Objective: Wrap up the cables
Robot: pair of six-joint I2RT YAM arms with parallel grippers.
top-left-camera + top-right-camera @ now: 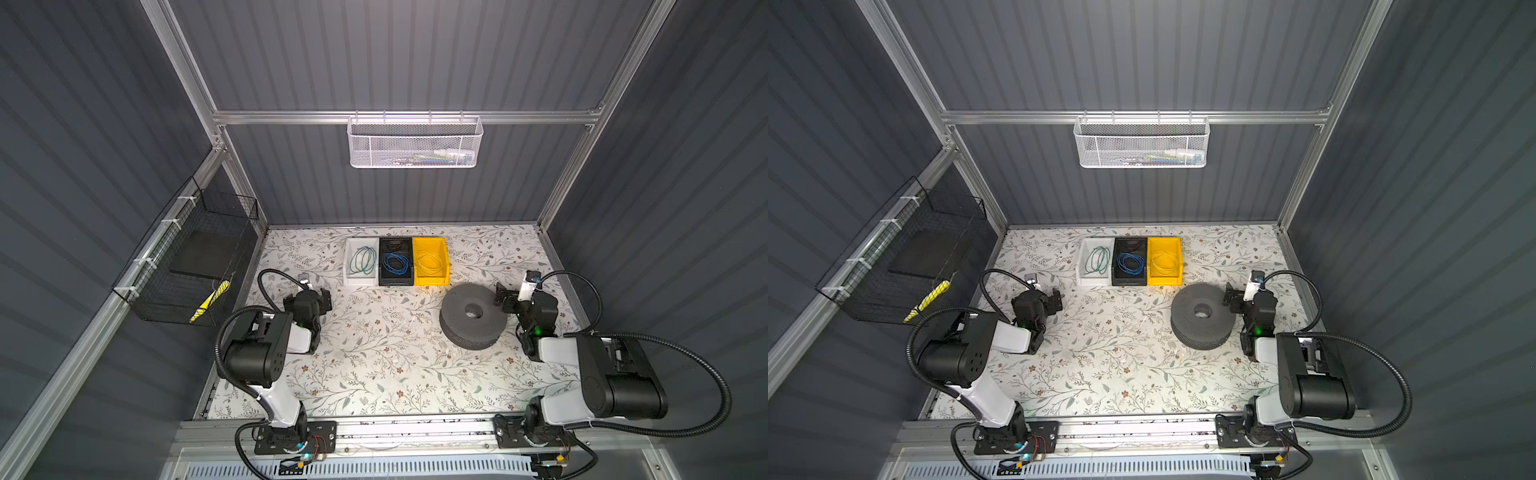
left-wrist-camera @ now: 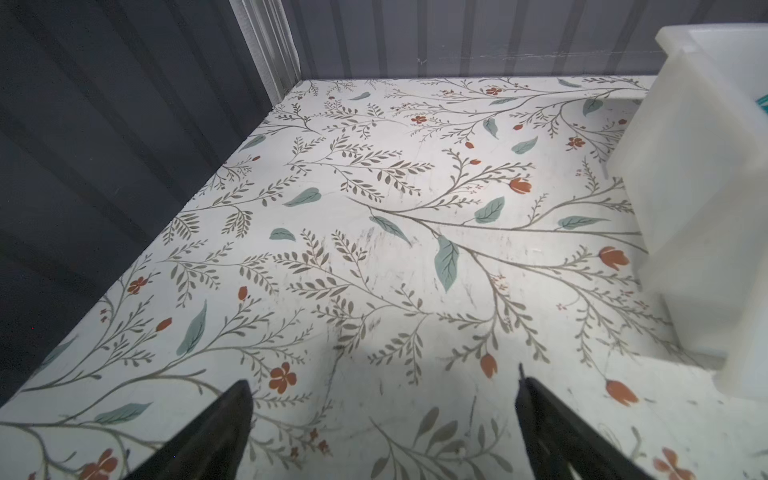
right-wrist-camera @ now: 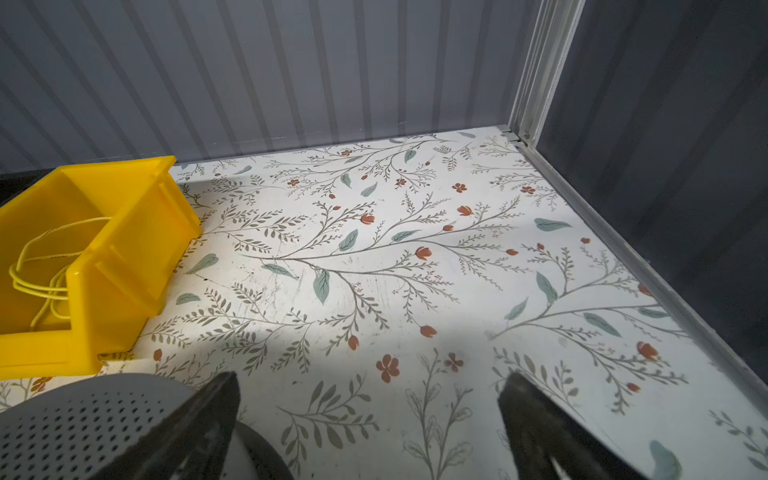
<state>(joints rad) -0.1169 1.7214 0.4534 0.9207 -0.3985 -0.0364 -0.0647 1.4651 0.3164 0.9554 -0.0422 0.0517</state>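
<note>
My left gripper and right gripper gape empty, only fingertips in frame. The blue wire lies coiled in the black bin, its ends too fine to trace.

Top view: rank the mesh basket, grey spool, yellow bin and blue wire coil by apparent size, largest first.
1. white mesh basket, though it hangs high on the wall, likely nearer the camera
2. grey spool
3. yellow bin
4. blue wire coil

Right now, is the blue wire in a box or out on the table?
In. The blue wire lies coiled inside the black bin, as both top views show.
</note>
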